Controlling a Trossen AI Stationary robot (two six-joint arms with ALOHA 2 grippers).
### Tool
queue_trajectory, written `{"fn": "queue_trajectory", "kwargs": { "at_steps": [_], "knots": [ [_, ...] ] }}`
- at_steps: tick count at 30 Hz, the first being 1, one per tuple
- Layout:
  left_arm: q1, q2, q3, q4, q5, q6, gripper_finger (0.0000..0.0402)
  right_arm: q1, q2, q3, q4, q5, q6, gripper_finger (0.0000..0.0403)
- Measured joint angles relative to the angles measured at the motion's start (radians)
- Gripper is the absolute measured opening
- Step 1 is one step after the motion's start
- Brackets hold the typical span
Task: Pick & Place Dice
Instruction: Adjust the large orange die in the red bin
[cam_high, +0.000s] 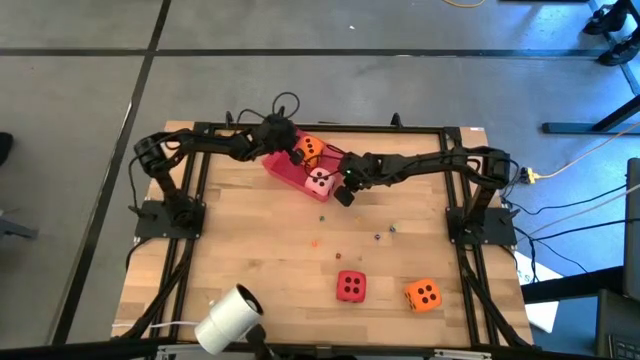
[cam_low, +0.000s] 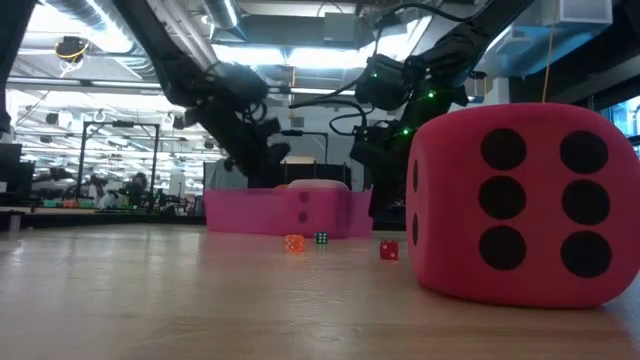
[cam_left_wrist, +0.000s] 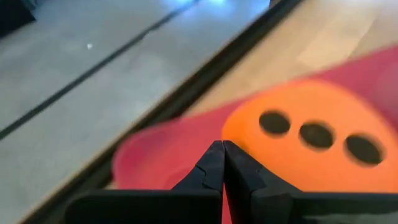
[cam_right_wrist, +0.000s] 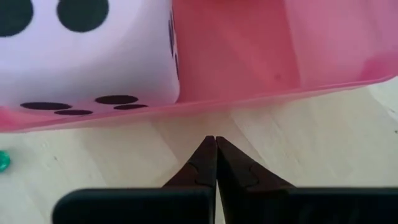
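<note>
Two dice, the red die (cam_high: 350, 286) and an orange die (cam_high: 423, 295), are left on the tabletop (cam_high: 250, 250), well apart from both pincers. The right pincer (cam_high: 345, 194), closed and empty beside the tray (cam_high: 280, 166), is judged nearer; the left pincer (cam_high: 288, 150) is closed over the tray.

Wooden butcher-block table (cam_high: 250, 260) on a black metal frame (cam_high: 320, 128). Grey concrete floor (cam_high: 80, 90) crossed by dark seam lines. Yellow cable (cam_high: 575, 160) and black cables trail along the floor to one side of the table. Beyond the table: open industrial ceiling with exposed ducts (cam_low: 90, 20) and bright strip lights (cam_low: 250, 55); shelving and equipment in the far background, indistinct.
</note>
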Motion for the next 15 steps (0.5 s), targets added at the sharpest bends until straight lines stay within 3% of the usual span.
{"fn": "queue_trajectory", "kwargs": {
  "at_steps": [3, 7, 15],
  "knots": [
    [-0.003, 0.056, 0.02, -0.002, -0.006, -0.019, 0.0001, -0.009, 0.0, 0.0, 0.0, 0.004, 0.0, 0.0002],
    [-0.026, 0.107, 0.061, -0.003, 0.069, -0.036, 0.0001, -0.016, 0.0, 0.0, 0.005, 0.004, -0.001, 0.0002],
    [-0.118, 0.106, 0.152, -0.038, 0.073, 0.001, 0.0001, -0.034, 0.0, 0.0, 0.007, 0.0, -0.007, 0.0002]
  ]
}}
